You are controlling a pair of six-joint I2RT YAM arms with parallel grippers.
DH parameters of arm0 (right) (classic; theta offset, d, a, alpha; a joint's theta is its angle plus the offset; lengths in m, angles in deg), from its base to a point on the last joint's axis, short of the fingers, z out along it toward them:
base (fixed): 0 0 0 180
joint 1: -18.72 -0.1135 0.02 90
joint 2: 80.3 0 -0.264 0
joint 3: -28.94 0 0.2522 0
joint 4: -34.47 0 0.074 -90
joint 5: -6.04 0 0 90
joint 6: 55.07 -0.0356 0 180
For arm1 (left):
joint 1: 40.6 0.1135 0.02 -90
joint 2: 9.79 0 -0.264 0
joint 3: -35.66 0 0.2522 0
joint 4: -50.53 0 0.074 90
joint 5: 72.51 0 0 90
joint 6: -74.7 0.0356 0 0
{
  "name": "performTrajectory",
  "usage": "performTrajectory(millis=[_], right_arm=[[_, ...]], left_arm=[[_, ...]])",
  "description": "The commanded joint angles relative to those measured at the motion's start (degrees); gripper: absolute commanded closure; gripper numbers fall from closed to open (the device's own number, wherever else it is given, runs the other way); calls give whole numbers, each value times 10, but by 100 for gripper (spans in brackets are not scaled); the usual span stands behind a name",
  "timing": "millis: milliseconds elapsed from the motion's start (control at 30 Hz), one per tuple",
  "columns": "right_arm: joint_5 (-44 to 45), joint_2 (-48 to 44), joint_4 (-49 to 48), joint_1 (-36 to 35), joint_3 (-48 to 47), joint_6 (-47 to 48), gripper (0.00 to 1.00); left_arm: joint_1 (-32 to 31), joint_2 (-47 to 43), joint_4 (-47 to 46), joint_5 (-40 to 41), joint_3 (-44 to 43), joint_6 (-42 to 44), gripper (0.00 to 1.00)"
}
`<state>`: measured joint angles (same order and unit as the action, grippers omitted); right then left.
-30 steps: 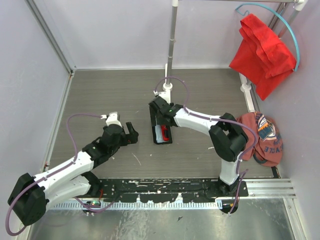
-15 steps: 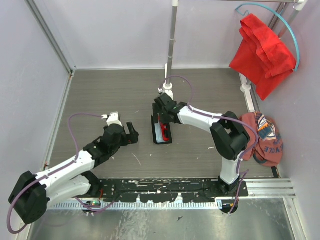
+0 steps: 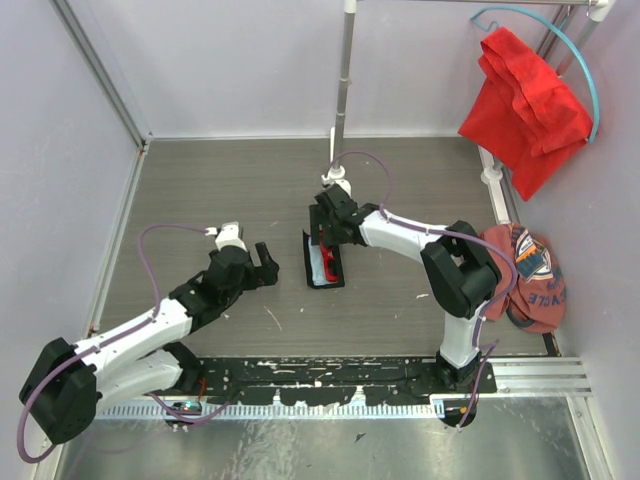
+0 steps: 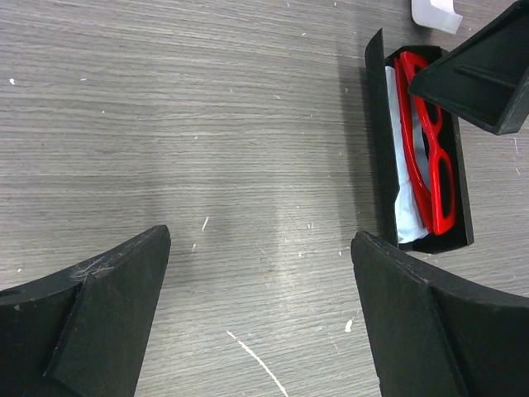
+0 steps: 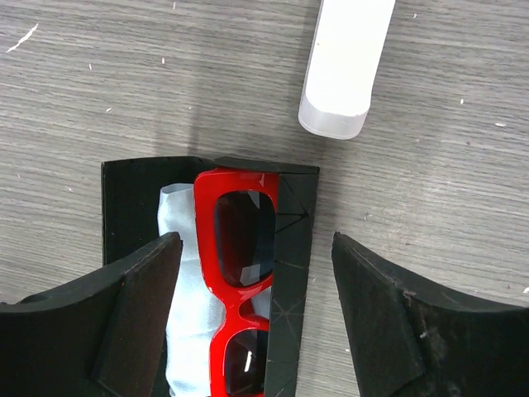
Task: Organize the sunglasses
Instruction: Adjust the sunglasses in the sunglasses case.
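The red sunglasses lie folded in the open black case on a pale blue cloth. In the top view the case lies at the middle of the floor, the sunglasses inside it. My right gripper hovers over the case's far end, open and empty. My left gripper is open and empty, left of the case. Its wrist view shows the case with the sunglasses at the upper right, beyond its right finger.
A white post foot stands just beyond the case's far end, with its pole rising behind. A red cloth hangs at the back right. A cap lies at the right edge. Side walls bound the floor.
My right gripper has shifted slightly to the right, still over the case's far end. The left arm has edged slightly toward the case.
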<state>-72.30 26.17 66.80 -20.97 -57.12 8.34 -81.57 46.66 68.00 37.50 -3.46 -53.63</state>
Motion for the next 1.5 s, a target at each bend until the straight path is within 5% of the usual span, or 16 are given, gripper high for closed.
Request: performTrajectory(millis=[0, 700, 1333, 1467], right_arm=[[-19, -2, -29, 4, 7, 9, 21], [-37, 11, -47, 13, 20, 7, 25], [-43, 15, -51, 17, 26, 3, 43], [-40, 15, -51, 16, 27, 3, 40]], left_arm=[[3, 5, -21, 3, -22, 6, 2], [3, 13, -27, 3, -21, 6, 2], [3, 10, -26, 5, -20, 6, 2], [3, 9, -25, 5, -20, 6, 2]])
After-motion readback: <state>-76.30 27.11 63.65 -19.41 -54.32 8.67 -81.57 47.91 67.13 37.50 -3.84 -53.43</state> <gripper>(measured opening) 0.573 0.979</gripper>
